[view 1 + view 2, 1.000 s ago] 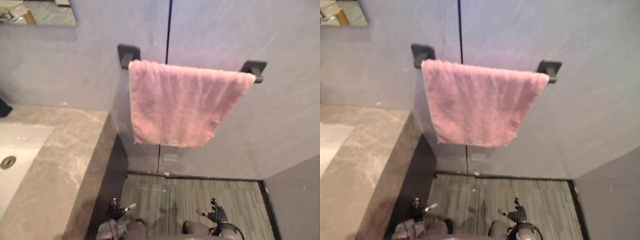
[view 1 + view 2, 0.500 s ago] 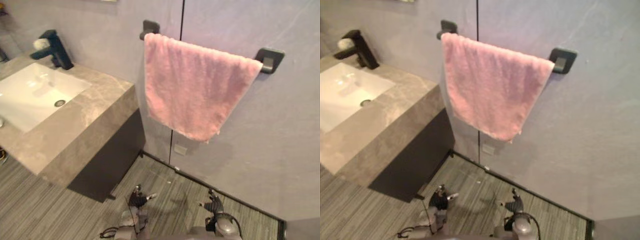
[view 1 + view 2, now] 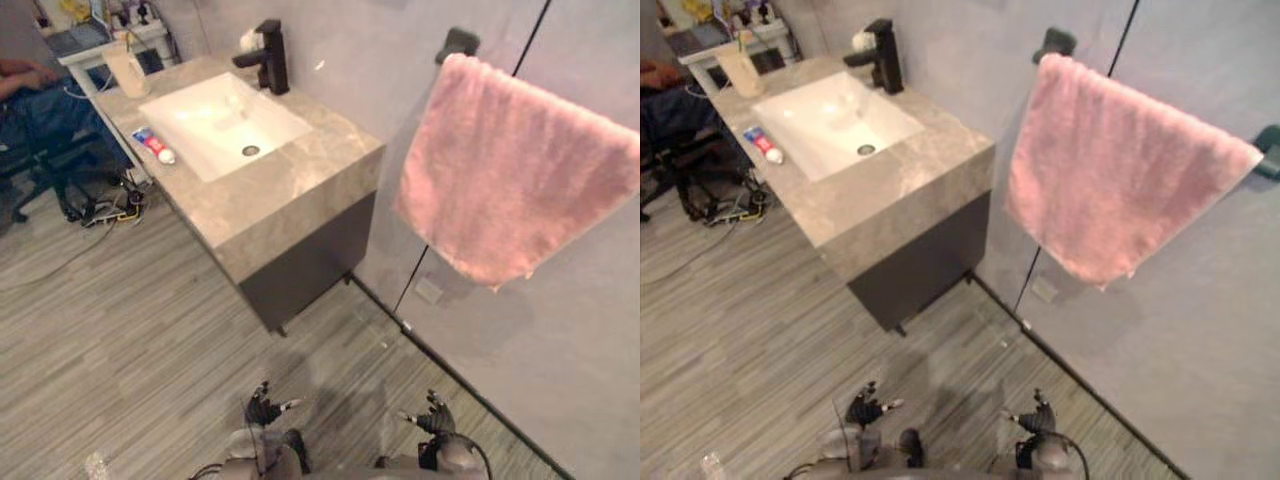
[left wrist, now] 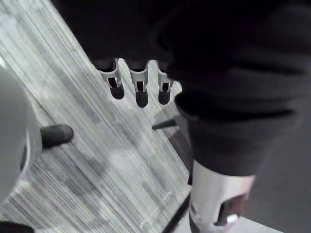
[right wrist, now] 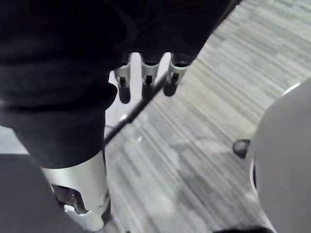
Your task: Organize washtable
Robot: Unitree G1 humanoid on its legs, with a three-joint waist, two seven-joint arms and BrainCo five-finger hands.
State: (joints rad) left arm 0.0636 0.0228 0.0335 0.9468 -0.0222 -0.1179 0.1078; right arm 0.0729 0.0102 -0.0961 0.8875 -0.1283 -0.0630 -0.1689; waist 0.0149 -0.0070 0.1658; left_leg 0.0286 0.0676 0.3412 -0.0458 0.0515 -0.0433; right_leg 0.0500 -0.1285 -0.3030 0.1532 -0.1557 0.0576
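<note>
The washtable (image 3: 300,175) is a grey stone counter with a white sink (image 3: 222,122) and a black faucet (image 3: 267,55) at its back. A toothpaste tube (image 3: 152,145) lies on the counter's left edge, and a pale container (image 3: 128,72) stands at its far left corner. A pink towel (image 3: 520,195) hangs over a black wall bar to the right. Both hands hang low over the striped floor, far from the counter. My left hand (image 3: 264,408) and right hand (image 3: 432,416) have relaxed, straight fingers and hold nothing.
A person in blue (image 3: 40,105) sits on a chair at the far left, with cables (image 3: 110,205) on the floor nearby. A dark cabinet (image 3: 305,270) sits under the counter. The grey wall (image 3: 560,360) runs along the right.
The whole picture has swung left, so the camera moved: the washtable now shows in full and the towel sits at the right edge. Both hands stay low and open.
</note>
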